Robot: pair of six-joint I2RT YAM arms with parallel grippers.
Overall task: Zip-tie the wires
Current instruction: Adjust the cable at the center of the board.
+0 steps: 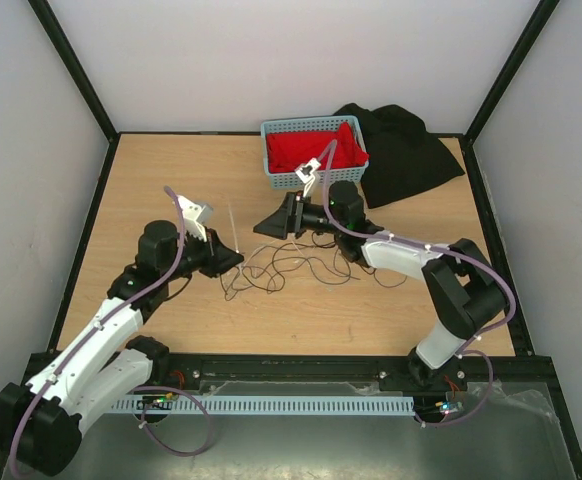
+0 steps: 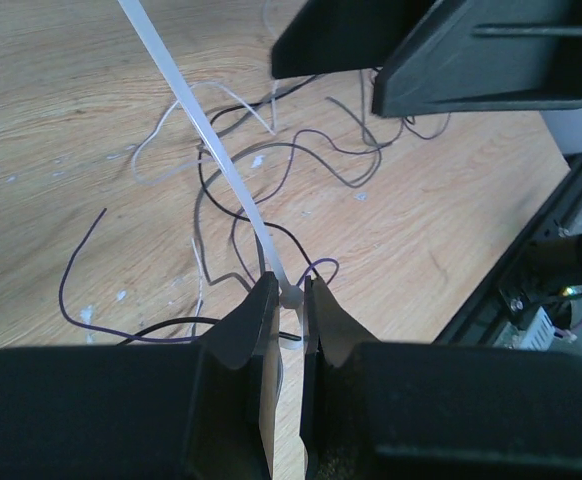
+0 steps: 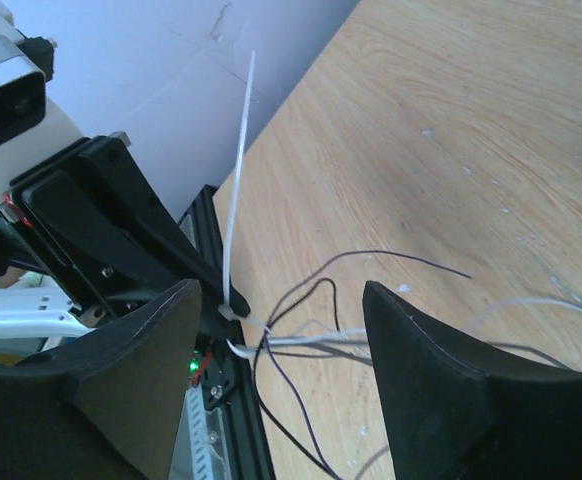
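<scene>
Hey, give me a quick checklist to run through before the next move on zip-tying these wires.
1. Grip: left pincer shut on the zip tie at its head: ok.
2. Free arm: right pincer open, holding nothing: ok.
3. Tie's tail standing free above the table: ok.
4. Bundle: wires gathered tight: not ok, they sprawl in loose loops.
5. Tie looped around every strand: cannot tell.

Our left claw (image 2: pixel 286 292) is pinched nearly closed; our right claw (image 3: pixel 283 300) gapes wide, the two facing each other.
</scene>
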